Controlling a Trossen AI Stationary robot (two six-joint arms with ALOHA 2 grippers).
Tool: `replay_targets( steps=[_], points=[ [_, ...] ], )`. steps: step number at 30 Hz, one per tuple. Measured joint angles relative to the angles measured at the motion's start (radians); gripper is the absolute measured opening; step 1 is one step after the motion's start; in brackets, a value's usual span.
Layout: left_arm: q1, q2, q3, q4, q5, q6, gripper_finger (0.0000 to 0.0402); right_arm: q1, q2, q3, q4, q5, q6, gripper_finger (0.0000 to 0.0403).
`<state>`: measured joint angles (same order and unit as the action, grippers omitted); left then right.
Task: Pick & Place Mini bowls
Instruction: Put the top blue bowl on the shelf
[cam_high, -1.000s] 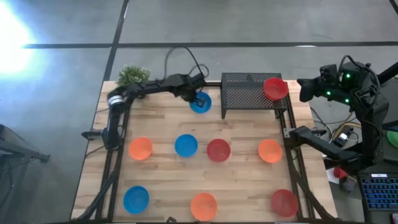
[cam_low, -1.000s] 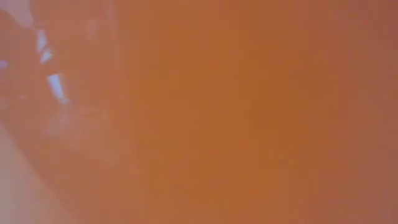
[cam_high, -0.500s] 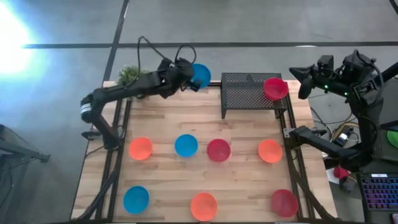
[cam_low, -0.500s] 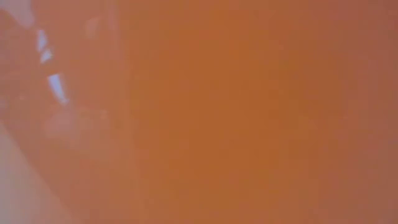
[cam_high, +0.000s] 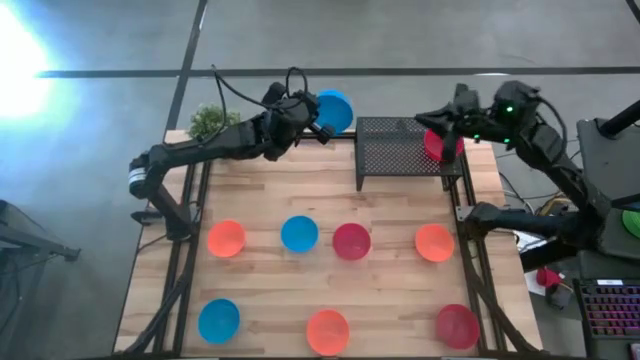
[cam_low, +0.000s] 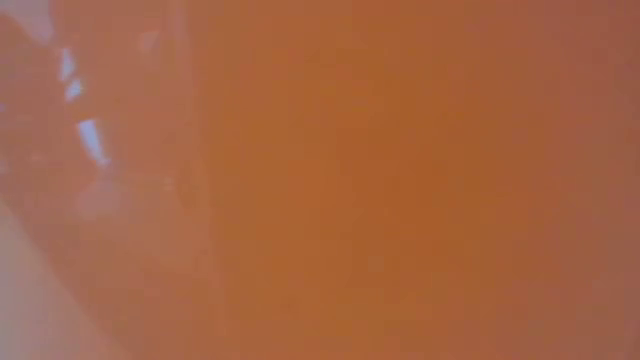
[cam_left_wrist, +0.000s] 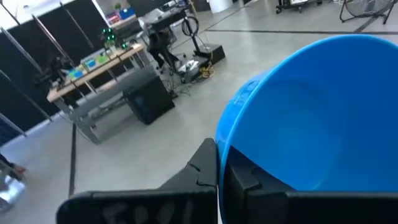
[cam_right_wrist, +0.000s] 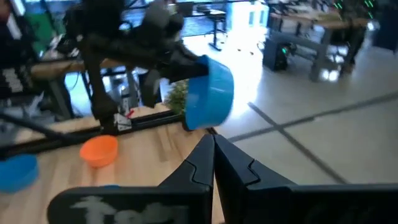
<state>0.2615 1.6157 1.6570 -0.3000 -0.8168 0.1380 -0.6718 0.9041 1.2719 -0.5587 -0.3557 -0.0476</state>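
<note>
My left gripper (cam_high: 318, 124) is shut on a blue mini bowl (cam_high: 334, 109), held in the air over the table's far edge, left of the black mesh rack (cam_high: 400, 155). This bowl (cam_left_wrist: 311, 112) fills the right part of the left wrist view and also shows as the blue bowl (cam_right_wrist: 210, 92) in the right wrist view. A red bowl (cam_high: 441, 146) sits on the rack's right end. My right gripper (cam_high: 428, 117) hovers shut over the rack beside it; its fingers (cam_right_wrist: 213, 157) meet. Seven more bowls rest on the table, among them blue (cam_high: 299, 233), red (cam_high: 351, 240) and orange (cam_high: 434, 242). My left gripper pinches the blue bowl's rim (cam_left_wrist: 219, 146), one finger (cam_left_wrist: 242, 174) inside the bowl and the other outside. The bowl is lifted clear and tipped on its side, its opening facing the gripper and its rim standing upright.
A small green plant (cam_high: 212, 120) stands at the far left corner. Bowls lie in a middle row and a near row. An orange surface (cam_low: 350, 180) close to the lens fills the low view. Bare wood lies between rack and middle row.
My left gripper has lifted the blue bowl off the table near the rack, carried it up and toward the far edge, then a little right toward the rack. My right arm has swung from beyond the table's right edge leftward over the rack.
</note>
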Motion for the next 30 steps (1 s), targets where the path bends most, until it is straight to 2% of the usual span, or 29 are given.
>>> replay_targets(
  steps=[5,13,30],
  points=[
    [-0.02,0.001,-0.033,0.085,0.009,0.101,0.0,0.112,0.06,-0.001,0.025,0.119,-0.108,0.0008],
    [-0.051,0.001,-0.05,0.157,0.015,0.176,0.0,0.187,0.148,-0.001,0.058,0.122,-0.21,0.0008],
    [-0.068,0.001,-0.058,0.154,0.015,0.185,0.0,0.205,0.243,-0.001,0.176,0.12,-0.142,0.0009]
  ],
)
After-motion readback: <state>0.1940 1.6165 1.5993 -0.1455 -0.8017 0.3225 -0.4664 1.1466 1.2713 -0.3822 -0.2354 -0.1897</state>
